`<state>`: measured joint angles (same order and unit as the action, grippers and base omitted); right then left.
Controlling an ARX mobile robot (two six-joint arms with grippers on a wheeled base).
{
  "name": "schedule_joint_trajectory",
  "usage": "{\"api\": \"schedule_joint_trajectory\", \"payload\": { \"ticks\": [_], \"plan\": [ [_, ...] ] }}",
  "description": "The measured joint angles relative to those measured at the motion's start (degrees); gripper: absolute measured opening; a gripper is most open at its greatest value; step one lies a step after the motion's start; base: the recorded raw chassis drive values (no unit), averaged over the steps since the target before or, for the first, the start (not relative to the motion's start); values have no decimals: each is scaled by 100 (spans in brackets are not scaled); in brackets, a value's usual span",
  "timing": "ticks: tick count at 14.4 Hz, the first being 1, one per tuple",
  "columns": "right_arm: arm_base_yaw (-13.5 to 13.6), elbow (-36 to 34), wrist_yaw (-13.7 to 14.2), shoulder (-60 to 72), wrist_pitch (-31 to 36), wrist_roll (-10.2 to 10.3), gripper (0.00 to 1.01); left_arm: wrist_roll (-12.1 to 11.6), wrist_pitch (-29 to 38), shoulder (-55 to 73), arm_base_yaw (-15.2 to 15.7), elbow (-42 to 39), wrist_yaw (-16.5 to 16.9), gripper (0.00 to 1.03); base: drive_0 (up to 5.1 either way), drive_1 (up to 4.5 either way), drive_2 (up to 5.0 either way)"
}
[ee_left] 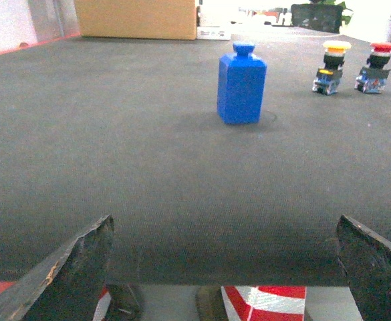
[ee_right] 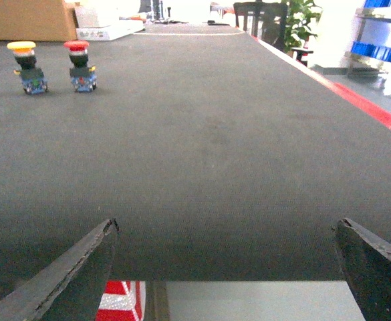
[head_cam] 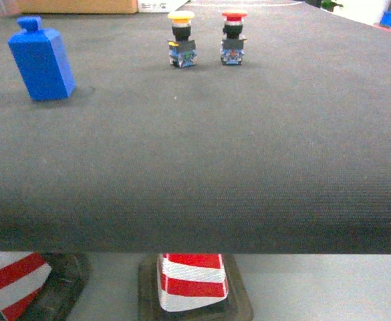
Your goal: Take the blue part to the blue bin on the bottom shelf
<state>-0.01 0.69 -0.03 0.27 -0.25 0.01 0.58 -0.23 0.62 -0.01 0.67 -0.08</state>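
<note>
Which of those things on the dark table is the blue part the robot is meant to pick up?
Look at the big dark mat-covered table and go to its far left in the head view. There the blue part stands alone, well left of the yellow-capped push button and the red-capped push button. It is a plain solid-blue block with a small knob on top, larger than either button.

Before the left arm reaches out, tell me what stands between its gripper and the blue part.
Nothing visible. In the left wrist view only bare dark mat lies between the open left gripper and the upright blue part. The two pushbutton switches stand off to the right.
</note>
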Motion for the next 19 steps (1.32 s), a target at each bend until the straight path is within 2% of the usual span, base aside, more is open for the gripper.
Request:
{"api": "schedule_joint_trajectory", "payload": {
  "ticks": [19],
  "plan": [
    [0,0,2,0,-2,2,98,-2,-2,0,0,0,7,98,0,0,0]
  ]
}}
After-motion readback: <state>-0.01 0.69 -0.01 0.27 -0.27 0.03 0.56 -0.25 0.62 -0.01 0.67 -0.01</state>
